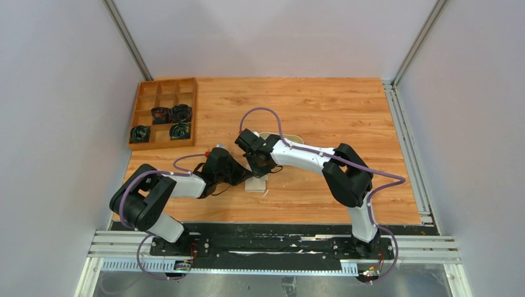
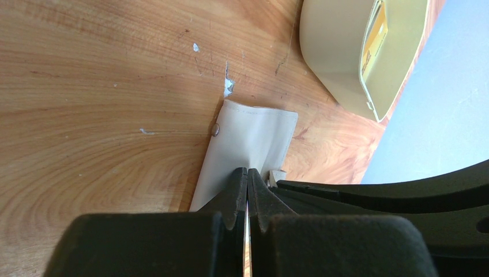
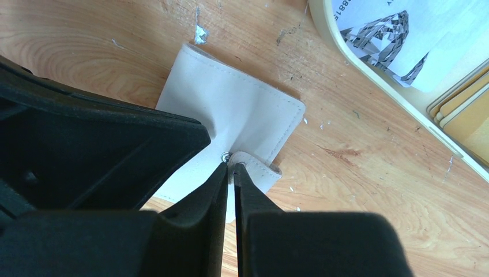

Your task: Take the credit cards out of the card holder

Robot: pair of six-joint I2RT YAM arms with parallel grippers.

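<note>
Lying folded by the bench's (image 1: 322,105) near edge, centre: card holder (image 3: 242,109), left gripper (image 2: 248,179) clamped on its side, right gripper (image 3: 229,167) pinching snap tab (image 3: 259,170). Some credit cards (image 3: 467,115) already in tray (image 3: 360,64) just beyond; holder unopened, remainder unseen.

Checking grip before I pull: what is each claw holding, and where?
Right claw pinches the card holder by its snap tab; left claw is shut against the holder's edge, hold uncertain.
</note>
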